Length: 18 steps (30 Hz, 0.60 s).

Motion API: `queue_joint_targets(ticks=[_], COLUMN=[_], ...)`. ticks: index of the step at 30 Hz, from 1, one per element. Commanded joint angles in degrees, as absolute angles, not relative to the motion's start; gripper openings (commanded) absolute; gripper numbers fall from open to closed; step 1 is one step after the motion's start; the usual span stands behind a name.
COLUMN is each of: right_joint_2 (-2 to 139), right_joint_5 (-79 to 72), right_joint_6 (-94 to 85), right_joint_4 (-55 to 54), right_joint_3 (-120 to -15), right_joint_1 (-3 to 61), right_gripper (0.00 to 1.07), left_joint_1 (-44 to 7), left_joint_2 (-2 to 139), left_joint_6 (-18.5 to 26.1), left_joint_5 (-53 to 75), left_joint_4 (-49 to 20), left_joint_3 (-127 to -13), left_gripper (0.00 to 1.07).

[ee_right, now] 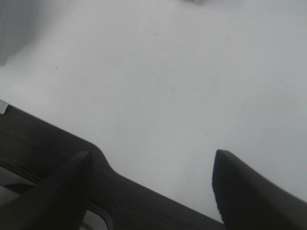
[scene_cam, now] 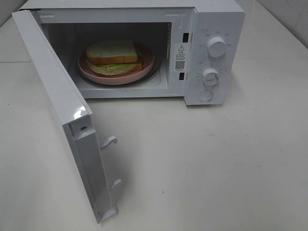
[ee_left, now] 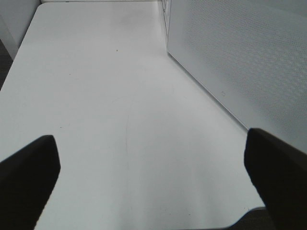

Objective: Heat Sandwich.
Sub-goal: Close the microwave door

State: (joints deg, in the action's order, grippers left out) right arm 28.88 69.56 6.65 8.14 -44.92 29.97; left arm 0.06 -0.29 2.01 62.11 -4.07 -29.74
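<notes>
Sandwich (scene_cam: 113,54): inside the microwave (scene_cam: 216,19), on a round pink plate (scene_cam: 147,65).
Microwave: door (scene_cam: 57,106) swung wide open; warning sticker (scene_cam: 181,57) on its front frame, print too small to read.
Left gripper (ee_left: 151,141): jaws spread wide, empty, beside the microwave door.
Right gripper (ee_right: 153,154): jaws apart, empty, above the table (ee_right: 192,72).

The microwave (scene_cam: 216,19) shell is glossy white plastic, and its door (ee_left: 240,62) shows fine perforated mesh. The counter (scene_cam: 216,168) is smooth, matt white. The pink plate (scene_cam: 110,78) is shiny, the sandwich (scene_cam: 111,49) bread matt.
</notes>
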Motion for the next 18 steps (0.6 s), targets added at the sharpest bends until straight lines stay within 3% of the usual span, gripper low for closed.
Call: queue_joint_targets(ticks=[1, 9, 18], right_joint_2=[27.56, 20.68, 11.86], right_joint_5=[70.99, 67.21, 64.11], right_joint_6=[6.70, 5.44, 0.63], right_joint_4=[8.48, 8.37, 5.56], right_joint_3=[-43.20, -37.93, -33.46], right_joint_1=[25.67, 14.09, 7.73], right_gripper=[0.69, 0.69, 0.69], left_joint_1=[-0.11, -0.11, -0.11], left_joint_2=[-1.15, -1.15, -1.15], left_joint_6=[2.12, 2.12, 2.12], left_joint_5=[61.36, 61.36, 61.36], left_joint_4=[-4.30, -4.30, -4.30], left_joint_3=[-29.68, -29.68, -29.68], left_gripper=[1.00, 1.00, 1.00])
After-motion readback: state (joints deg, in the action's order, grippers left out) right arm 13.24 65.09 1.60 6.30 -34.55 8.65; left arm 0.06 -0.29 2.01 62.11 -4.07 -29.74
